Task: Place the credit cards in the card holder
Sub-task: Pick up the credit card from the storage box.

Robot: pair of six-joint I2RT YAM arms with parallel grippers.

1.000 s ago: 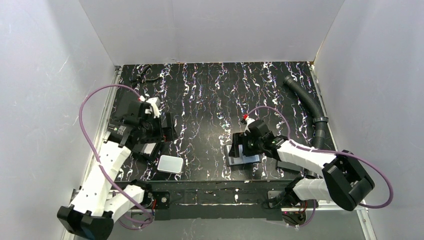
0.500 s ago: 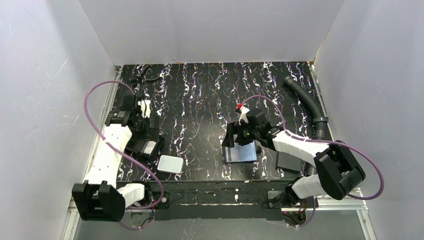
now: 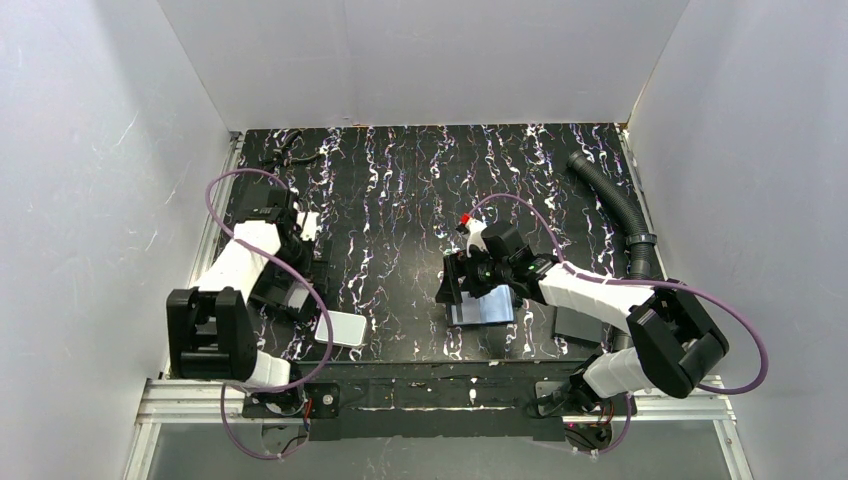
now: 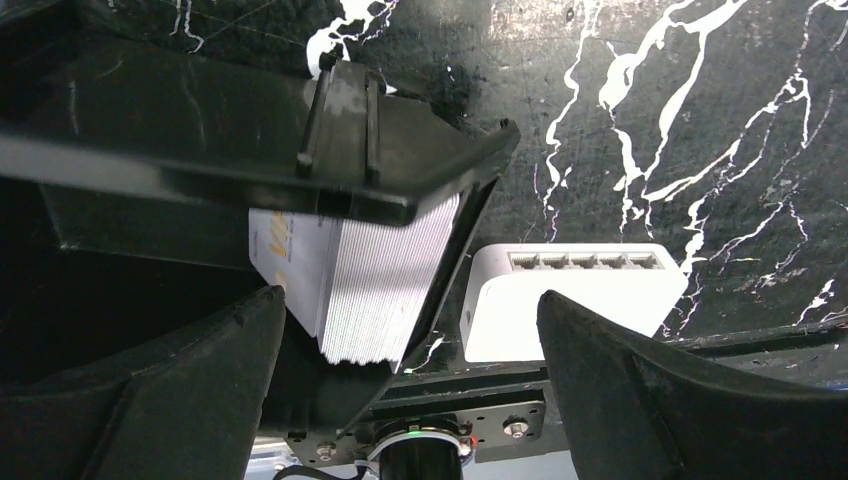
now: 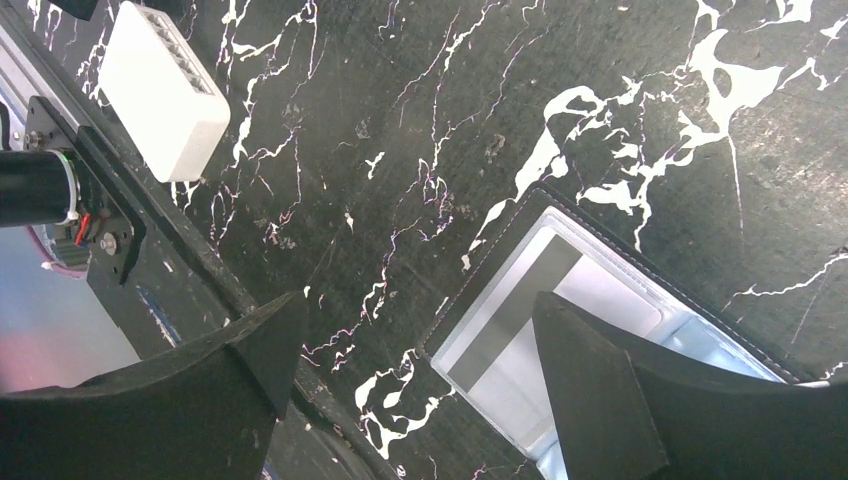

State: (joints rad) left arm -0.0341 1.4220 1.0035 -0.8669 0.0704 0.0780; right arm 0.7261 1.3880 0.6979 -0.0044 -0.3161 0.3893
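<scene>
1. table top: black marble-print, matt, scuffed.
2. card holder: stitched leather-look rim, glossy clear plastic pockets.
3. network switch: smooth matt white plastic.
4. credit cards: smooth pale grey, plastic-looking.

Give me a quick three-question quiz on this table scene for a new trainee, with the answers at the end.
1. True or false: the wallet lies open on the table.
2. What sits right beside the stack of cards? A) a white box with ports B) a grey hose C) a pair of scissors
3. Fill in: the left pincer and the right pincer both stand ____, holding nothing.

Key: 1 true; 2 A; 3 open.
</scene>
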